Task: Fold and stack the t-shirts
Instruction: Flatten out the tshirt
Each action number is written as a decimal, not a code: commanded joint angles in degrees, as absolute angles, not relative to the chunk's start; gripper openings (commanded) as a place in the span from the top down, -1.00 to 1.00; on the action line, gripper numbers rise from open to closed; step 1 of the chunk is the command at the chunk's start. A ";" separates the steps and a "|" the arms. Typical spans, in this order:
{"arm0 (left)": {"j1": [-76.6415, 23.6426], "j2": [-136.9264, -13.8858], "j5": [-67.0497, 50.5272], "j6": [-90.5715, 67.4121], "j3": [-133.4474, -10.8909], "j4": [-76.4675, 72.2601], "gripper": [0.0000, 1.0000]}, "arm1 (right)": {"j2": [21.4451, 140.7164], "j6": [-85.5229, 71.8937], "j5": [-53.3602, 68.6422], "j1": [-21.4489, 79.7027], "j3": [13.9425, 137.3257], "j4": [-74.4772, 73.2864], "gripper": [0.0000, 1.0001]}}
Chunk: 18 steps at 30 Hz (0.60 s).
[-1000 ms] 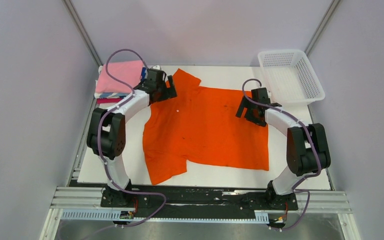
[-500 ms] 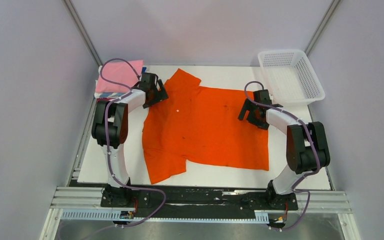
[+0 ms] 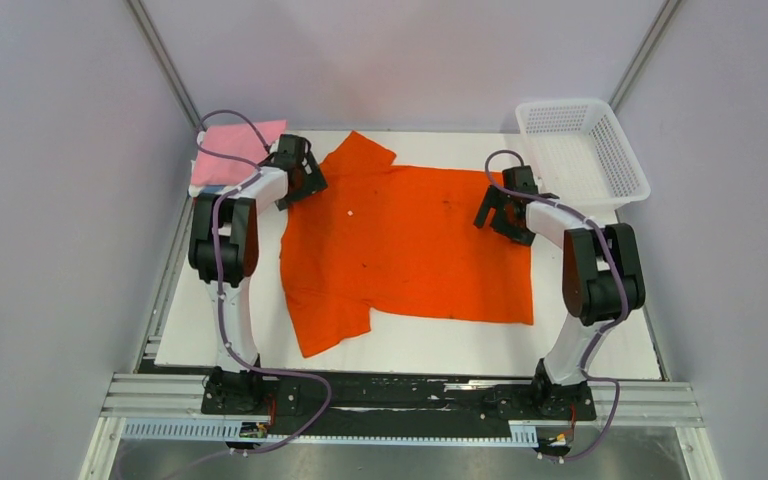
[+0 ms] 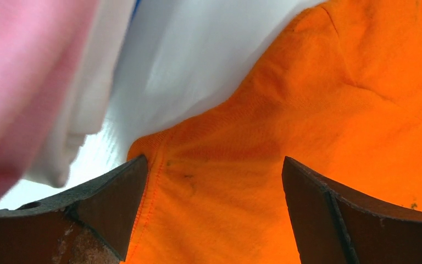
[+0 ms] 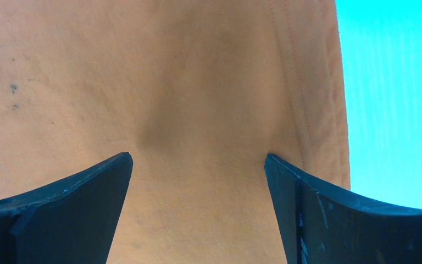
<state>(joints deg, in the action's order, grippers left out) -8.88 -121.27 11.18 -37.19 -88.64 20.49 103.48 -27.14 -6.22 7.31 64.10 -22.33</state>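
Cloth — a soft bright orange t-shirt (image 3: 405, 245) flecked with tiny dark specks — is lying flat on the white bench (image 3: 580, 340); left claw (image 4: 214, 187) and right claw (image 5: 198, 170) are hanging released over its stitched far corners.

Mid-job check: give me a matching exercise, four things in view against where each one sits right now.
1. orange t-shirt
2. pink t-shirt
3. white mesh basket
4. right gripper

A. folded, far left corner
B. far right corner
C. spread flat in the middle
D. open, over the orange cloth's right edge

Pairs: 1-C, 2-A, 3-B, 4-D
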 commanded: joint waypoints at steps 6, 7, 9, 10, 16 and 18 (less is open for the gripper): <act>-6.79 -127.74 17.05 -37.69 -97.65 28.46 -1.00 | 109.95 -26.50 -5.96 6.86 69.22 -22.73 -1.00; -6.78 -128.17 17.23 -37.74 -98.09 28.60 -1.00 | 110.10 -26.46 -6.34 6.76 69.53 -23.09 -1.00; -6.77 -128.41 17.26 -37.92 -98.94 28.94 -1.00 | 109.93 -26.46 -6.77 6.68 70.06 -23.66 -1.00; -6.77 -128.32 16.66 -37.91 -99.05 28.77 -1.00 | 109.48 -26.48 -6.76 6.68 70.20 -23.84 -1.00; -7.17 -122.11 12.87 -36.54 -96.31 25.60 -1.00 | 103.54 -27.02 -6.20 6.85 71.45 -24.75 -1.00; -7.70 -118.97 12.64 -36.12 -95.47 25.58 -1.00 | 100.37 -27.47 -6.19 7.02 71.10 -24.71 -1.00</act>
<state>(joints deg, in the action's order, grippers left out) -7.84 -125.78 13.65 -37.01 -96.97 26.89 106.94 -26.89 -6.20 7.20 69.82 -23.86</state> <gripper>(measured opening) 0.998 0.998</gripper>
